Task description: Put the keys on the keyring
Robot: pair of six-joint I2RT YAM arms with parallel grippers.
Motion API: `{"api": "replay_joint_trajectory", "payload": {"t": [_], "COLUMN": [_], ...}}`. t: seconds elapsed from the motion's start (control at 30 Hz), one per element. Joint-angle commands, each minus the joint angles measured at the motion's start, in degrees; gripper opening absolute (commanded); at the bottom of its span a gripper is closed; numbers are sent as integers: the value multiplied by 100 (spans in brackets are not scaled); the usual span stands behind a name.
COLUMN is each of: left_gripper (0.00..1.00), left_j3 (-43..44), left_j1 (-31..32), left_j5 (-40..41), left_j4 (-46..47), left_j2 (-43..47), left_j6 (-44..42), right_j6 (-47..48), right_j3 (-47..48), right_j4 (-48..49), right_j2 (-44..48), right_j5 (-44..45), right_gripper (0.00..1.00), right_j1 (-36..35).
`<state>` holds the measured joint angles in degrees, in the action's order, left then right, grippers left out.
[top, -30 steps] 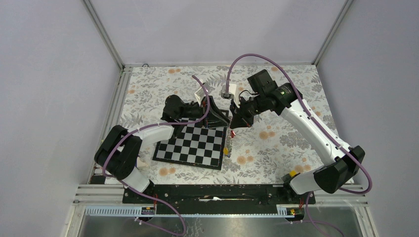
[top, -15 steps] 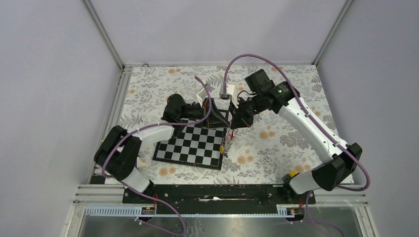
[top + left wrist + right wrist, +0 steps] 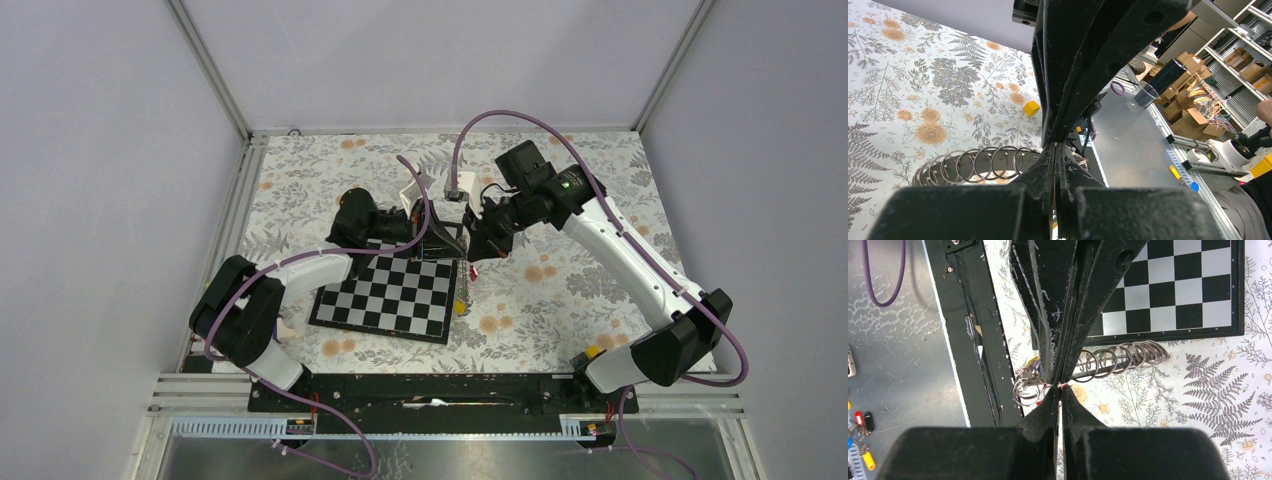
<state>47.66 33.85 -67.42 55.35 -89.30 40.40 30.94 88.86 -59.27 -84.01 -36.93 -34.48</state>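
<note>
Grey keyring (image 3: 978,164) coils — left gripper (image 3: 1054,145), right gripper (image 3: 1060,387) both closed tight there, hold unclear

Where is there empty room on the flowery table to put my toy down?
Bare cloth lies between the chessboard and the right arm's base, and in the far left corner beyond the left arm. It is crowded at the board's far edge, where the left fingers and right fingers meet.
</note>
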Motion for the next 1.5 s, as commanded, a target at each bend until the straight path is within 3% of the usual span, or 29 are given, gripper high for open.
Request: {"api": "replay_joint_trajectory", "payload": {"t": [0.0,0.27,0.57,0.97,1.47], "left_gripper": [0,0,0,0,0], "left_j3": [165,261,227,226,165], "left_j1": [26,-46,-72,-71,-75], "left_j5": [-103,-208,-259,-176,-132], "left_j4": [-6,233,854,1805,1983], "left_j2": [204,248,259,165,148], "left_j6": [-129,185,695,1499,1552], "right_j6": [-144,-176,-51,119,45], "right_j3": [201,31,-261,-793,-826], "right_j4": [275,374,422,588,682], "right_j2": [81,240,483,701,602], "right_j5": [-81,-216,-781,-1324,-1619], "right_gripper": [0,28,35,30,10], "right_j1": [-53,39,333,398,398]}}
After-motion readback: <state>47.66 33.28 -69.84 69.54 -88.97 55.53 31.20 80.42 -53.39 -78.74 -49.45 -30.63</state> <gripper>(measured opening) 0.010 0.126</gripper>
